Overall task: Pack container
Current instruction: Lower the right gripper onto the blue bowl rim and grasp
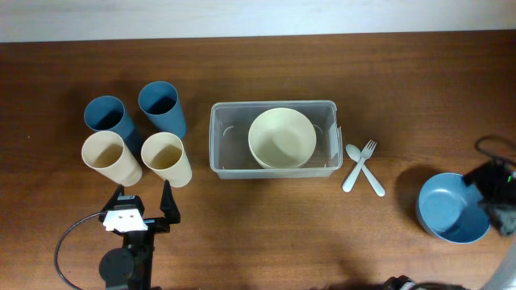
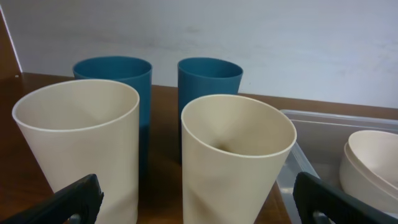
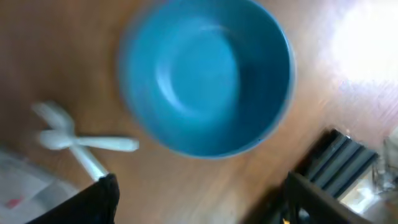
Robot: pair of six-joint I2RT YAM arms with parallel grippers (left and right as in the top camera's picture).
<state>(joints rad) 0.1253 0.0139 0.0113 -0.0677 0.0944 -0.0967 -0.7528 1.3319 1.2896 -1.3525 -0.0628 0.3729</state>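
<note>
We find the container (image 1: 230,143) at the middle of the table, nearer the far edge than the near one, with a cream bowl (image 1: 281,137) inside it. The left gripper (image 1: 143,192) stands toward the near edge, left of the container and well apart from it. Its jaws are spread wide and empty, pointing at two cream cups (image 1: 165,159) with two blue cups (image 1: 161,105) behind them. In the left wrist view the container's corner (image 2: 317,134) lies just beyond the right-hand finger (image 2: 326,199). The right gripper (image 1: 493,197) is at the right edge, beside a blue bowl (image 1: 451,208). Its jaws are wide and hold nothing. A spoon (image 1: 352,167) and a fork (image 1: 369,165) lie between that bowl and the container.
</note>
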